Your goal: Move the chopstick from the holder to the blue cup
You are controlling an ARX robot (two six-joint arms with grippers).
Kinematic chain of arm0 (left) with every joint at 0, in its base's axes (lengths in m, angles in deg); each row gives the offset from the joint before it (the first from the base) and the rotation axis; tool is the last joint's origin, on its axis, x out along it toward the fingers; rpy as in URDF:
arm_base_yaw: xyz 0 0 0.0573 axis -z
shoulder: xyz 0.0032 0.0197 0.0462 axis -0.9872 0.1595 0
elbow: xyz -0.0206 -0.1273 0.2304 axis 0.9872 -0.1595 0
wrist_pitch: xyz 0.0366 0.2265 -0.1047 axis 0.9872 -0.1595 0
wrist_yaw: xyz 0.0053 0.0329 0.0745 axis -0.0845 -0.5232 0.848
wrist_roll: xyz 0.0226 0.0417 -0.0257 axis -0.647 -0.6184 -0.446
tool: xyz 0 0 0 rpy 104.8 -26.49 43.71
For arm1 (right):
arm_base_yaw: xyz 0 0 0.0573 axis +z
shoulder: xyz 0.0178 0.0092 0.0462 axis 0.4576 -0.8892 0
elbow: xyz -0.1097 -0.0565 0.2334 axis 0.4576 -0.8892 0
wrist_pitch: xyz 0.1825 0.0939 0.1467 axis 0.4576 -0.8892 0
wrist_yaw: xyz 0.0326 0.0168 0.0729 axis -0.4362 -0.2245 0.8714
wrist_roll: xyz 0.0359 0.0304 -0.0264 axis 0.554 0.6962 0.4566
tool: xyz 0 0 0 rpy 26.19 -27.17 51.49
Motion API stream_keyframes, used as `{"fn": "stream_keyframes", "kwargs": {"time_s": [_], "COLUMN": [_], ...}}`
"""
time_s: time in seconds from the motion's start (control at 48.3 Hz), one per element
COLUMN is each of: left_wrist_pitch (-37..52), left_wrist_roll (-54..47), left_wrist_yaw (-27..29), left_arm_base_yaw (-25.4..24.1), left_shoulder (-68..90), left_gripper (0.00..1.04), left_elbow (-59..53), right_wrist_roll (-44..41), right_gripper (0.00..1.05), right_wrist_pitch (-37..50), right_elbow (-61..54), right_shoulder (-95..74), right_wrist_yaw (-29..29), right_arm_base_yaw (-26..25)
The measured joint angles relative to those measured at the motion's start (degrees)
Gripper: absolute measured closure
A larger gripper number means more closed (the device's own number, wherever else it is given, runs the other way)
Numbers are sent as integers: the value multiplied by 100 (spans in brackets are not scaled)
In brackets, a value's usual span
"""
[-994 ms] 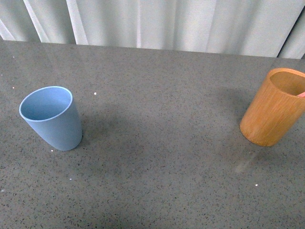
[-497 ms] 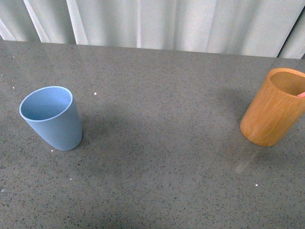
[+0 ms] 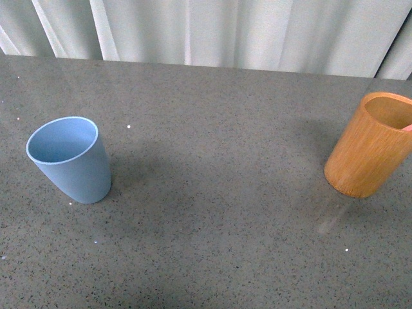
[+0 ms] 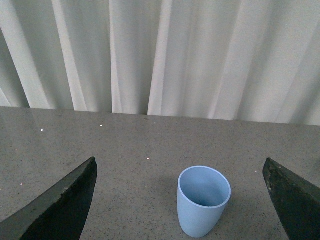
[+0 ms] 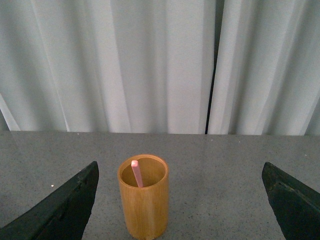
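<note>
The blue cup (image 3: 69,159) stands upright and empty at the left of the grey table; it also shows in the left wrist view (image 4: 203,200). The orange-brown wooden holder (image 3: 371,144) stands at the right edge of the front view. In the right wrist view the holder (image 5: 144,198) holds one pink chopstick (image 5: 136,173) leaning inside it; a pink tip (image 3: 407,127) peeks out in the front view. My left gripper (image 4: 180,200) is open, short of the cup. My right gripper (image 5: 180,200) is open, short of the holder. Neither arm shows in the front view.
The grey speckled table (image 3: 219,193) stretches between the cup and the holder. White curtains (image 3: 206,32) hang behind its far edge.
</note>
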Motion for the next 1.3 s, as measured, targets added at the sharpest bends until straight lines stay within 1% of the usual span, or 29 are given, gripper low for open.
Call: {"fn": "stream_keyframes", "kwargs": {"time_s": [0.041,0.062,0.083,0.145,0.166,0.207,0.228,0.269,0.331,0.373,0.435,0.559,0.725,1.098,1.305], "left_wrist_pitch": [0,-59,-446,-1108,-1117,-1158,-1169,-1126,-1036,-1084,-1329,-1587,-1674,-1388,-1182], "left_wrist_roll": [2,57,225,638,662,699,715,658,496,448,446,476,675,1073,1193], "left_wrist_yaw": [0,122,597,1316,1320,1113,892,833,603,529,229,190,144,448,621], "left_arm_base_yaw": [0,39,179,402,398,315,225,105,-142,-199,-267,-236,-2,669,931], "left_shoulder": [0,46,229,1137,1436,2157,2592,3169,4221,4682,5401,6439,7375,8310,8811], "left_gripper": [7,7,7,7,7,7,7,7,7,7,7,7,7,7,7], "left_elbow": [0,20,151,560,645,901,1086,1353,1919,2205,2710,3543,4240,4378,4527], "right_wrist_roll": [0,0,0,0,2,0,0,2,2,2,0,0,0,0,0], "right_gripper": [10,10,10,10,10,10,10,10,10,10,10,10,10,10,10], "right_wrist_pitch": [0,0,0,0,0,0,0,0,0,0,0,0,0,0,0], "right_elbow": [0,0,0,0,0,0,0,0,0,0,-2,0,0,-2,-2], "right_shoulder": [0,0,0,0,2,0,0,0,0,0,0,0,0,0,2], "right_wrist_yaw": [0,0,-2,-2,-2,4,2,0,0,-2,0,0,0,0,0], "right_arm_base_yaw": [0,0,0,0,0,0,0,0,0,0,0,0,0,0,0]}}
